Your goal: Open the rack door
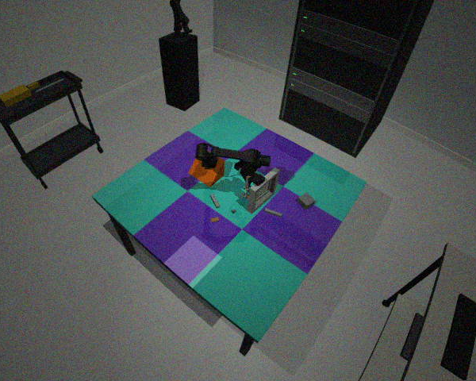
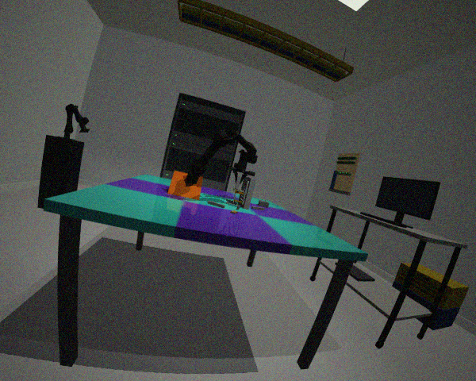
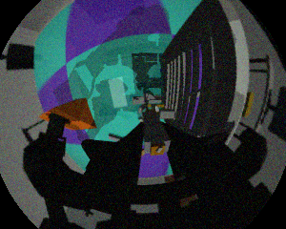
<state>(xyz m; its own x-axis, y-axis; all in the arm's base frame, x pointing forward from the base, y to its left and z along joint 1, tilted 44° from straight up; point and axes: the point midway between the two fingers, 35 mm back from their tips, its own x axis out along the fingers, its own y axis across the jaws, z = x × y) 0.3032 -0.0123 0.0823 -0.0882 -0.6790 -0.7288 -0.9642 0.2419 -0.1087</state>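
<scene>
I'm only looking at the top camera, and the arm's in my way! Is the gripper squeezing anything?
Observer: Yes. The wrist view shows the gripper shut on the dark upright handle.

Operator: Yay! What's under that desk on the side? I can't see!

Observer: In the exterior view, a yellow-and-blue box sits low down by the desk.

Operator: And what's way up high, over everything?

Observer: The exterior view shows a long, brownish-yellow cable tray hanging near the ceiling.
</scene>
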